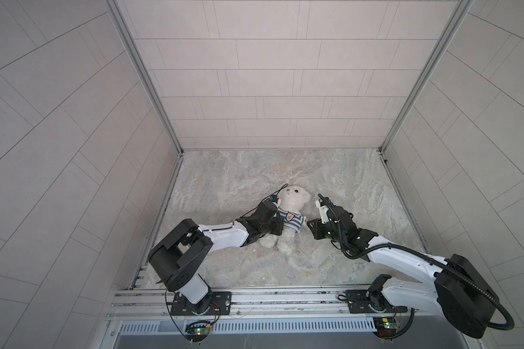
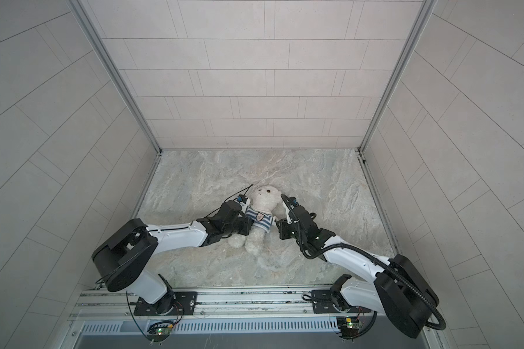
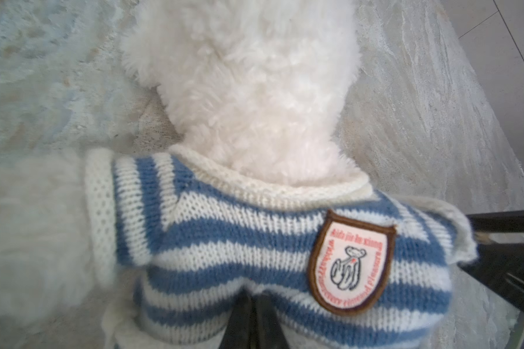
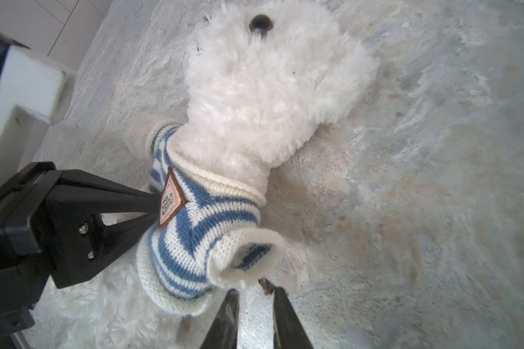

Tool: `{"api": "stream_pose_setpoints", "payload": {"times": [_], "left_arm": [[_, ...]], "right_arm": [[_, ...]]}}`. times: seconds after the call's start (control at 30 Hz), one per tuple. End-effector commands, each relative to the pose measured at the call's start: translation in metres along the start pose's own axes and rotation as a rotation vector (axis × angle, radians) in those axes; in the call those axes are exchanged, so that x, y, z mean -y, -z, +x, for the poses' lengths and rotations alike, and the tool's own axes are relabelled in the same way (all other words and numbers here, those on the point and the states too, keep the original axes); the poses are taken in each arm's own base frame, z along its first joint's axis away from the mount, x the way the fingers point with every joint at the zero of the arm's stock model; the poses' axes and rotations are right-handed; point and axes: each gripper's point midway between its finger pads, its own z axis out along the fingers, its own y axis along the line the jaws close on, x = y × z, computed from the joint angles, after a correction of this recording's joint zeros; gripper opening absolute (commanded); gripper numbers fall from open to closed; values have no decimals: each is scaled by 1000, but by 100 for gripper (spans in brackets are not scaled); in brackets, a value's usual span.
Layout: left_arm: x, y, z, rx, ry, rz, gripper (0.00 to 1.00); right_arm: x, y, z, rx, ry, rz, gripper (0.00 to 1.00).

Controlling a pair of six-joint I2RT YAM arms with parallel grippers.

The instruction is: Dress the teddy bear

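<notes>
Your small fluffy white plush teddy bear (image 1: pixel 294 199) lies on its back near the middle of the marbled grey-beige stone-look table (image 1: pixel 254 172). Its head points toward the far wall and its legs toward the arm bases, and it sits between your two arms in both top views. It wears a blue-and-white striped knit shirt (image 3: pixel 224 241) with a brown-edged shield badge (image 3: pixel 351 263) on the chest.

Your left gripper (image 4: pixel 153 207) comes in at the bear's torso from the side. Its two black fingers (image 4: pixel 118 196) are closed together, and the tips pinch a fold of the shirt just beside the badge. In the left wrist view the same tips press into the knit at the lower chest, with the bear's head beyond them.

Your right gripper (image 4: pixel 254 297) sits on the opposite side, low to the table. Its fingers (image 4: pixel 229 314) stand a narrow gap apart with nothing between them. The tips are just short of the shirt's sleeve (image 4: pixel 245 253) on that side, and as far as you can see they are not touching it. That sleeve's cream cuff gapes toward the gripper and shows only the inside of the knit. The bear's head lies farther off, past the sleeve.
</notes>
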Motion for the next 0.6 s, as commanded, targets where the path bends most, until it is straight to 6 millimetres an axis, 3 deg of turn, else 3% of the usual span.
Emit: {"api": "stream_pose_setpoints", "payload": {"times": [0.0,0.17,0.57], "left_arm": [[-26,-6,46,-141,-2,-67,9],[-25,-6,46,-136,0,-59,8],[-21,-4,44,-123,5,-41,8]], "right_arm": [[-15,-5,-17,37,-3,-41,22],[-22,-15,-18,21,-2,-69,23],[-39,-26,-10,-18,-47,-163,37]]}}
